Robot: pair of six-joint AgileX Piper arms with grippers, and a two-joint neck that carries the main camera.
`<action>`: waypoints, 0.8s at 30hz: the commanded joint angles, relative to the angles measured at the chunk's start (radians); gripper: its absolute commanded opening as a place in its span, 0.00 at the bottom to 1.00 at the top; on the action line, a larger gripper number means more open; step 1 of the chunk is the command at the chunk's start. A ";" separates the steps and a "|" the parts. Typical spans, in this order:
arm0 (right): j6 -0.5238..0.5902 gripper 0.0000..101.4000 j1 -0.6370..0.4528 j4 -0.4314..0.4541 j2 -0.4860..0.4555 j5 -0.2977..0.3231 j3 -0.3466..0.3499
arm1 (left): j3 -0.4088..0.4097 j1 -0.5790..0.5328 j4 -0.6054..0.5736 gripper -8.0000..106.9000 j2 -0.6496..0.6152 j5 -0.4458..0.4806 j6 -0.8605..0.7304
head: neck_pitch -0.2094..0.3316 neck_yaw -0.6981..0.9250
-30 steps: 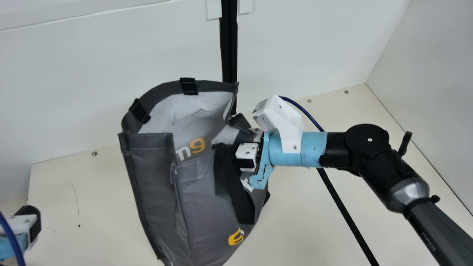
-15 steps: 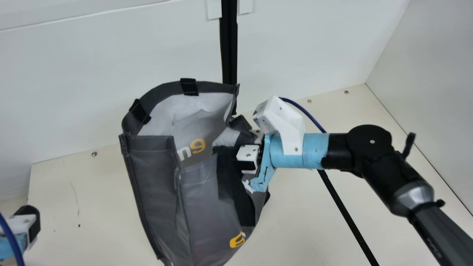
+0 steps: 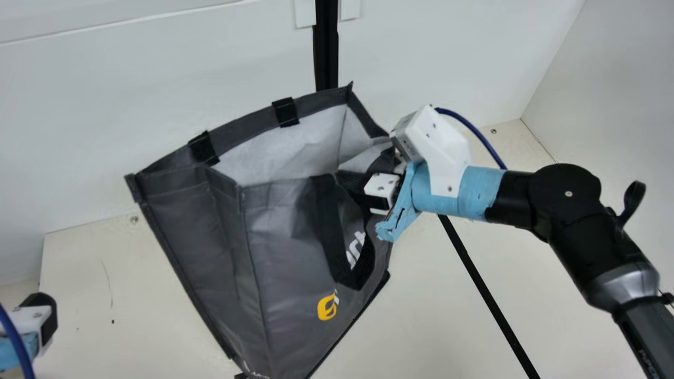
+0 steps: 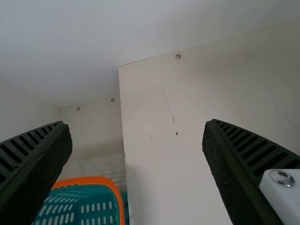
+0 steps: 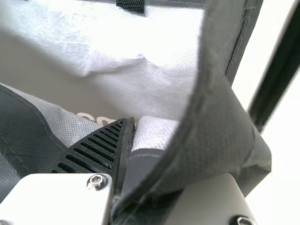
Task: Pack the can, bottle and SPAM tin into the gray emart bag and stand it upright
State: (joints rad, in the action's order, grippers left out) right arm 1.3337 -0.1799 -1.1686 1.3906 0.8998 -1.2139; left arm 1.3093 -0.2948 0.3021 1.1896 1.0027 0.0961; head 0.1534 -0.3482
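Here, right tool (image 3: pixel 381 192) pinches the gray bag (image 3: pixel 279 237); left tool (image 3: pixel 46 318) gapes wide.

Faintly glossy cloth is seen on the bag (image 3: pixel 281 237), rough weave on its lining (image 5: pixel 164 86); the basket (image 4: pixel 89 180) is made of plastic, the screw (image 5: pixel 97 182) of shiny metal.

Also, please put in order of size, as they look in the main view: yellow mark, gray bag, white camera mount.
1. Gray bag, clearly the largest
2. White camera mount
3. Yellow mark, the smallest
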 commanded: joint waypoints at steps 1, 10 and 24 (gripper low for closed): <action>-0.010 0.00 -0.015 0.015 -0.006 -0.012 -0.004 | 0.000 0.000 0.000 0.85 0.000 0.000 0.000 | 0.021 -0.001; -0.047 0.00 -0.106 0.075 -0.011 -0.048 -0.046 | 0.000 0.000 0.000 0.85 0.000 0.000 0.000 | 0.021 -0.001; -0.071 0.00 -0.279 0.145 0.037 -0.046 -0.158 | 0.000 0.000 0.000 0.85 0.000 0.000 0.000 | 0.021 -0.001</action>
State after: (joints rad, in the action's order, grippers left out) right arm 1.2657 -0.4446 -1.0272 1.4264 0.8506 -1.3632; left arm 1.3093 -0.2948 0.3021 1.1896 1.0027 0.0961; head 0.1519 -0.3482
